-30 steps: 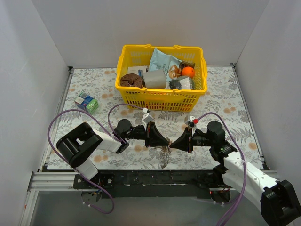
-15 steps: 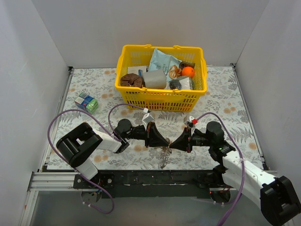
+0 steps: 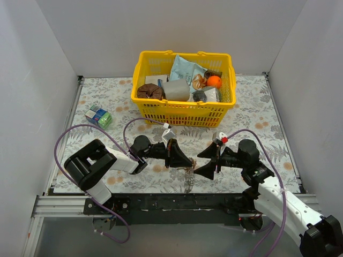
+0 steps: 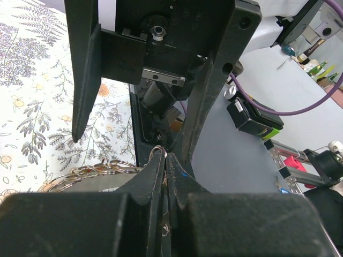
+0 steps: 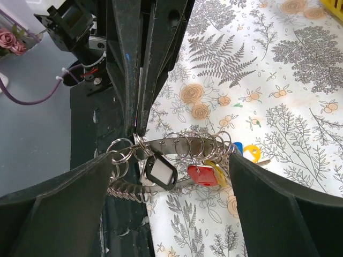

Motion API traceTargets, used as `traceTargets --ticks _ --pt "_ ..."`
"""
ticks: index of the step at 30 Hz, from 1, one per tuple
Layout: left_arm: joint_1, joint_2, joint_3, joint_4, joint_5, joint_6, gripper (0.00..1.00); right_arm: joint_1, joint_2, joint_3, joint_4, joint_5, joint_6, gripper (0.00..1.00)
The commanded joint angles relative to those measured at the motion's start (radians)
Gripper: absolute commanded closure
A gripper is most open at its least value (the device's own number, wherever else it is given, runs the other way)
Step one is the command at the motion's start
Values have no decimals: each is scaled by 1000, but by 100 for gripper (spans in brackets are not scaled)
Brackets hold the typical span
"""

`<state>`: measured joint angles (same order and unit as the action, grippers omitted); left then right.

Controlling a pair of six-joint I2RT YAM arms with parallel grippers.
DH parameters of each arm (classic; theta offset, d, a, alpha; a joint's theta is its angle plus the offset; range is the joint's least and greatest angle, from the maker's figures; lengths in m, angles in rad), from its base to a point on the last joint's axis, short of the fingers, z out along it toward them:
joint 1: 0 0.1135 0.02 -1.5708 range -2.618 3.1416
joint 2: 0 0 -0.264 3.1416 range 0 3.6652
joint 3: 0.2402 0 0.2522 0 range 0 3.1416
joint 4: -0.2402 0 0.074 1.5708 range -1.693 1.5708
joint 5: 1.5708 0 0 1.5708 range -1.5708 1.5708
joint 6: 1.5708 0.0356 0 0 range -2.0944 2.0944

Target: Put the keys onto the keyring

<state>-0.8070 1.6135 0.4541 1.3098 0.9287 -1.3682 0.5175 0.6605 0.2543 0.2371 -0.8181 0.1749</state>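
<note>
The keyring [image 5: 182, 140] is a silvery band fringed with small rings, hanging over the table's near edge [image 3: 187, 176]. My left gripper [image 4: 165, 158] is shut on one of its small rings, its fingers [image 5: 131, 80] coming in from above in the right wrist view. My right gripper [image 5: 170, 160] stands open, one finger on each side of the keyring and touching nothing. A black tag [image 5: 159, 172], a red key [image 5: 202, 175] and a yellow one beside it hang from the rings. Blue [image 5: 237, 146] and yellow [image 5: 252, 154] key heads show by the right finger.
A yellow basket [image 3: 182, 112] full of items stands at the back centre of the floral tablecloth. Small coloured boxes [image 3: 99, 116] lie at the left. The black frame rail [image 3: 177, 202] runs just below the grippers.
My right gripper has gone from shut to open and drawn back a little from the keyring. The left gripper has kept its hold and place.
</note>
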Motion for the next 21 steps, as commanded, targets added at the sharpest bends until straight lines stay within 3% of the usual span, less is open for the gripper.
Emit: traceTargets --ticks 1,7,11,14,21 --pt "0 -35 9 534 10 4 100 3 -9 40 -15 25 -6 2" --pt "0 -33 15 534 12 -2 100 3 -6 37 67 -10 47 12" --pt "-1 -27 15 536 9 -5 100 3 19 51 77 -30 60 33" --pt "0 -24 18 536 10 -9 100 3 22 56 85 -33 72 43" --pt "0 -20 21 536 12 -15 100 3 37 43 122 -42 98 54"
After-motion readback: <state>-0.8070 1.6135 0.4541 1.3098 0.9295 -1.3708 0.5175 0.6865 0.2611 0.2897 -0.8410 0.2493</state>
